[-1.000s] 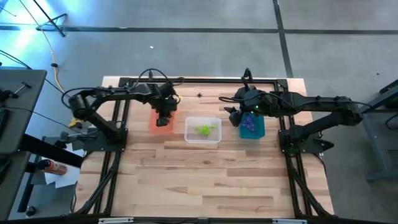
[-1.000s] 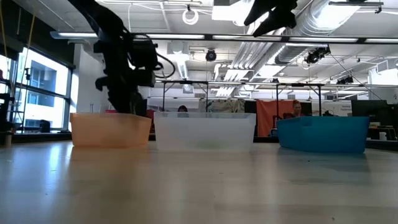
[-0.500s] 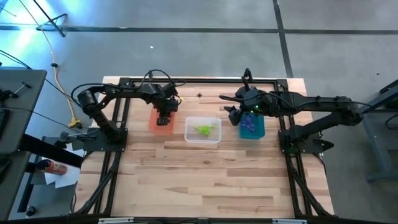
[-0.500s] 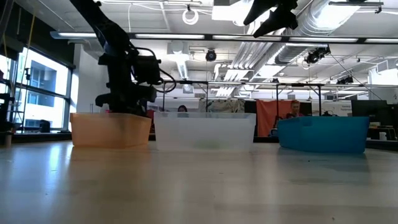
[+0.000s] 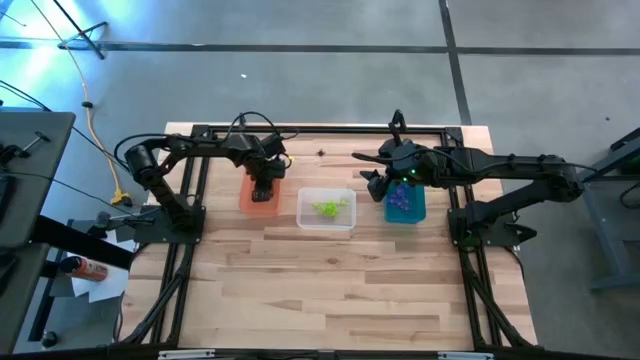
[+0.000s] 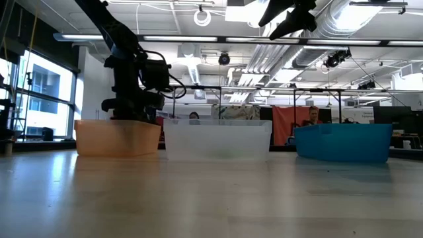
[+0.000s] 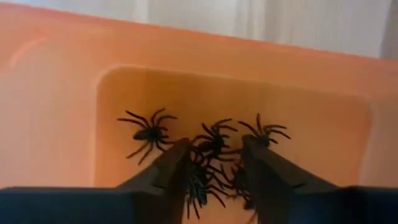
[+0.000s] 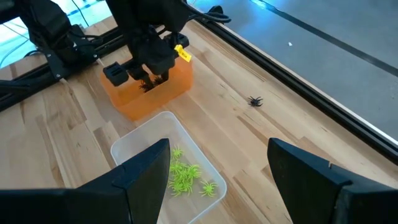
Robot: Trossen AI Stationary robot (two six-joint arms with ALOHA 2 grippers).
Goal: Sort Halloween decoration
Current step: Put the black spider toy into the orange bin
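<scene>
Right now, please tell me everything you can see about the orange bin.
The orange bin is a small rectangular tub of translucent orange plastic with rounded inner corners. It stands upright on the wooden table, leftmost in a row with the clear bin and the teal bin, apart from both. Several black spiders lie on its floor, some bunched together. The left gripper reaches down into it, fingers parted around that bunch; contact with the bin cannot be judged.

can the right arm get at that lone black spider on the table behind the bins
Probably yes: the black spider lies on bare wood, nothing covering it, and the right gripper hangs open nearby, above the teal bin.
</scene>
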